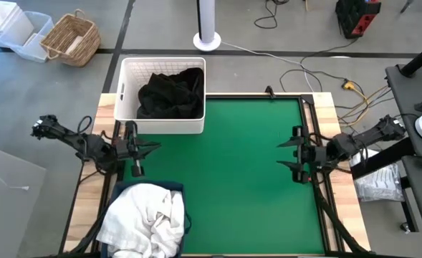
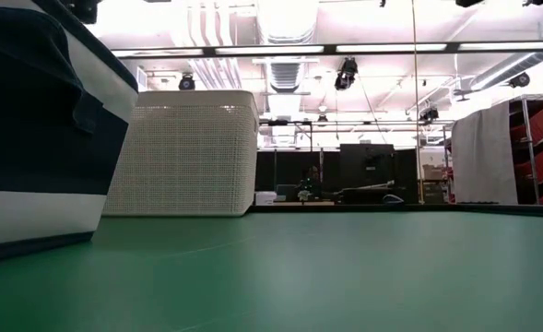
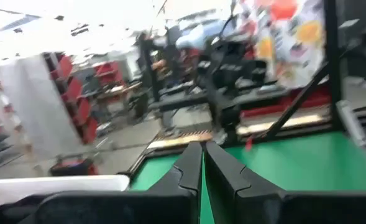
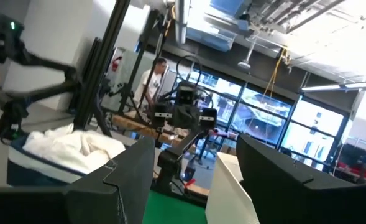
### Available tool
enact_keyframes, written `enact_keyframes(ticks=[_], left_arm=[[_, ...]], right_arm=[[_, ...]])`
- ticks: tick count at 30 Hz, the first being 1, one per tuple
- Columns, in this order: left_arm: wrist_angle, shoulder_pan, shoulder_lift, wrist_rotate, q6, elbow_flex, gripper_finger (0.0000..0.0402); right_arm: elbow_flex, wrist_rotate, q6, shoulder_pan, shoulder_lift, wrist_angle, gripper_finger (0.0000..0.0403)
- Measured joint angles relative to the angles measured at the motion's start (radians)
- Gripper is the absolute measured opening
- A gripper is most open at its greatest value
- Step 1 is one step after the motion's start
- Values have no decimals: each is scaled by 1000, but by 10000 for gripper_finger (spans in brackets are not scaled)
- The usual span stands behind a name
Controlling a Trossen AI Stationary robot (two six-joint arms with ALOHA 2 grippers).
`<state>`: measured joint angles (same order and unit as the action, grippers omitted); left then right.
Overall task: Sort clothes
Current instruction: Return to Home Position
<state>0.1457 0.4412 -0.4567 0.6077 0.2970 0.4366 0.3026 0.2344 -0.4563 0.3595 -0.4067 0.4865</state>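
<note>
On tabletop [image 1: 232,172], left side: black fabric clothes [image 1: 171,93] in white plastic lattice basket [image 1: 160,61].
Beside it: white fabric clothes [image 1: 146,215] in navy fabric bin [image 1: 176,188].
Handling: likely light, limp; pinch a fold.
Left pincer [image 1: 155,147]: closed, empty.
Right pincer [image 1: 281,154]: open.
</note>
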Motion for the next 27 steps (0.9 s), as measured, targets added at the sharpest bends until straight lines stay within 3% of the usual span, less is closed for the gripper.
enact_keyframes(ticks=[3,13,17,19,27], left_arm=[[-14,0,70,-70,-12,-28,0],[-121,2,309,-161,-107,-113,0],[-238,2,391,-127,-126,-114,0],[-235,2,422,-90,-128,-135,0],[-211,1,453,-121,-152,-261,0]], right_arm=[[-23,1,21,0,78,-40,219],[-51,5,80,0,290,-219,219],[-53,32,105,0,373,-323,219],[-53,35,109,0,405,-359,219],[-57,37,138,0,405,-439,219]])
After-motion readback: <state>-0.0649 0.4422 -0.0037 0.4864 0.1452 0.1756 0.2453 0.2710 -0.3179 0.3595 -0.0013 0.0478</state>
